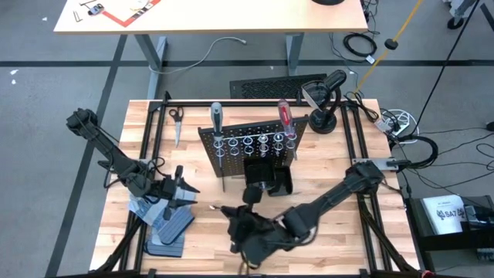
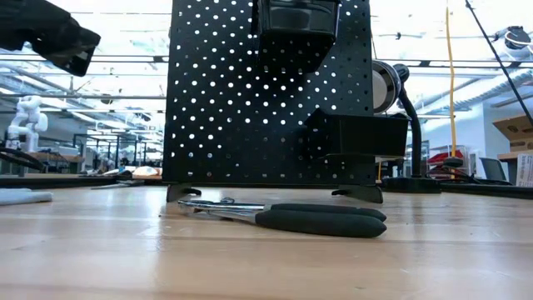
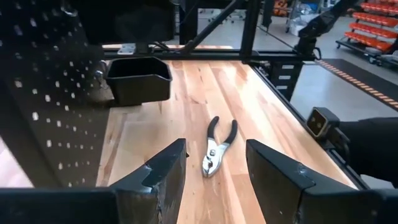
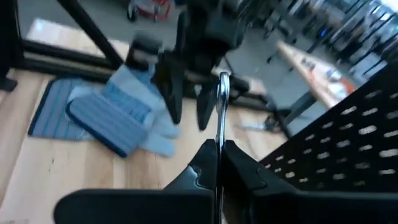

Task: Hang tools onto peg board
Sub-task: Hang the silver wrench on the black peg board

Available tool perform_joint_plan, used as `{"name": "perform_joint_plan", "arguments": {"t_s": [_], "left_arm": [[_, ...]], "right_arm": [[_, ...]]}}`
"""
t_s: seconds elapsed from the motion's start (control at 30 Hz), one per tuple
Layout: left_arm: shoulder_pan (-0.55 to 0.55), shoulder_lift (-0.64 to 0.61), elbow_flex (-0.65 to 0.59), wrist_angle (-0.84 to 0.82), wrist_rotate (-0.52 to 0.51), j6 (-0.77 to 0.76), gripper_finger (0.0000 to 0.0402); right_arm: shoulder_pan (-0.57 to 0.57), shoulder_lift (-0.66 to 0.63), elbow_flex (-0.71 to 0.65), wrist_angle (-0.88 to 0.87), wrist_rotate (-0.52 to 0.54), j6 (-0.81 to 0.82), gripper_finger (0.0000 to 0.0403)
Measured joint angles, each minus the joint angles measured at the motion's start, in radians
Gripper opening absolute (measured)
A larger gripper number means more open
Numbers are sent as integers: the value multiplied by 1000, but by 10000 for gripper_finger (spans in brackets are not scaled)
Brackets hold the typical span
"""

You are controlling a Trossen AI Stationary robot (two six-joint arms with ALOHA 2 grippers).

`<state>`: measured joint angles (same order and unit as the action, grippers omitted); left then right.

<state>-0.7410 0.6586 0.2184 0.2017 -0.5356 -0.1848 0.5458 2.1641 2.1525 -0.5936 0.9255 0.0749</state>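
Gripping wrench, right gripper, pliers lying loose

— Lying at the near left of the wooden table?
— Blue-grey work gloves, overlapping.
— And farther back?
— Scissors flat at the far left; black desk lamp at the far right corner; ribbed black mat just beyond the far edge.

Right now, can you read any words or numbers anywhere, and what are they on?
Only "SA7" reads clearly.
White label on the floor gear beside the table: dark print, "SA7".
Papers on the far desk: marks too small to read.
Peg board and pliers: no writing visible.
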Motion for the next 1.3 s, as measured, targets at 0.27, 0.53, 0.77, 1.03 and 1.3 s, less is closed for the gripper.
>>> {"name": "perform_joint_plan", "arguments": {"t_s": [0.27, 0.53, 0.77, 1.03, 1.3], "left_arm": [[1, 22, 0, -1, -23, -13, 175], [1, 49, 0, 0, -44, -19, 175], [1, 53, 0, 0, -44, -19, 175], [1, 53, 0, 0, -44, -20, 175], [1, 53, 0, 0, -44, -20, 175]], "right_arm": [[48, -74, 0, 149, 176, -212, 0], [45, -117, 0, 405, 335, -507, 0], [-8, -141, 0, 542, 182, -578, 0], [-88, -139, -1, 681, -192, -595, 0], [-158, -107, -1, 905, -493, -592, 0]]}}
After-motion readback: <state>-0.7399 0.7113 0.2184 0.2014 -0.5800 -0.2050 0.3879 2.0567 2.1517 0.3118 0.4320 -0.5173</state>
